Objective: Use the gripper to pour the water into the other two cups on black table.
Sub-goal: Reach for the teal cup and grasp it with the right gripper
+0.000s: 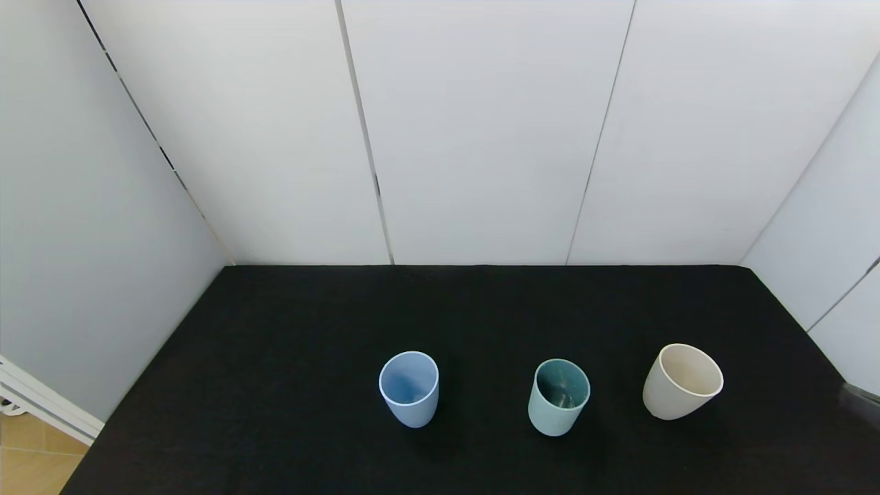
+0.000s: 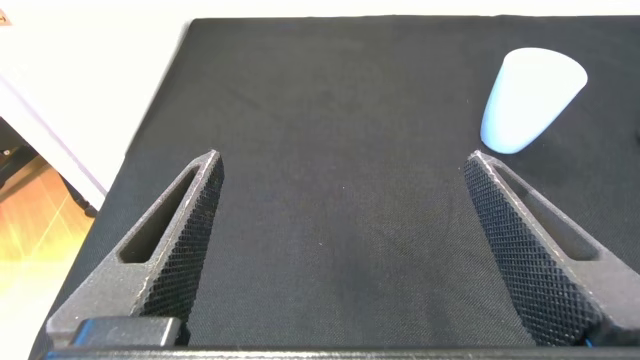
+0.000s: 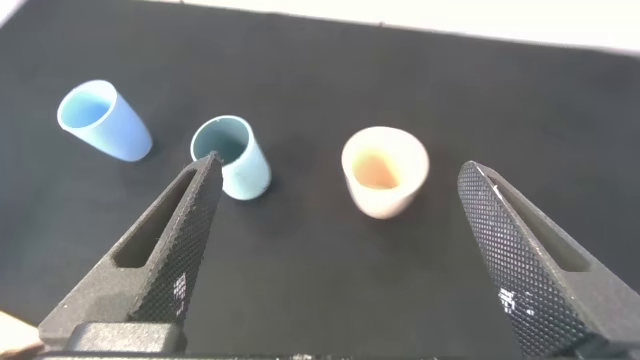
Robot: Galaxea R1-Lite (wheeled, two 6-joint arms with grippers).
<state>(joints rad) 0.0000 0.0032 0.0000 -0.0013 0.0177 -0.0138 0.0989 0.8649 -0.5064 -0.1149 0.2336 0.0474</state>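
Observation:
Three cups stand in a row near the front of the black table [image 1: 289, 330]: a light blue cup [image 1: 409, 388], a mint-green cup with a dark teal inside [image 1: 559, 397] and a cream-beige cup [image 1: 680, 381]. A faint glint shows low inside the mint-green cup; I cannot make out the water otherwise. My left gripper [image 2: 342, 160] is open and empty over bare table, with the light blue cup [image 2: 530, 100] off beyond one fingertip. My right gripper [image 3: 338, 165] is open and empty, set back from the cream-beige cup [image 3: 385, 170] and the mint-green cup [image 3: 235, 160]. Neither gripper shows clearly in the head view.
White wall panels [image 1: 481, 130] close the table at the back and on both sides. A dark object [image 1: 863, 402] sits at the table's right edge. Wooden floor [image 1: 27, 460] shows past the front-left corner. The light blue cup [image 3: 100, 120] also shows in the right wrist view.

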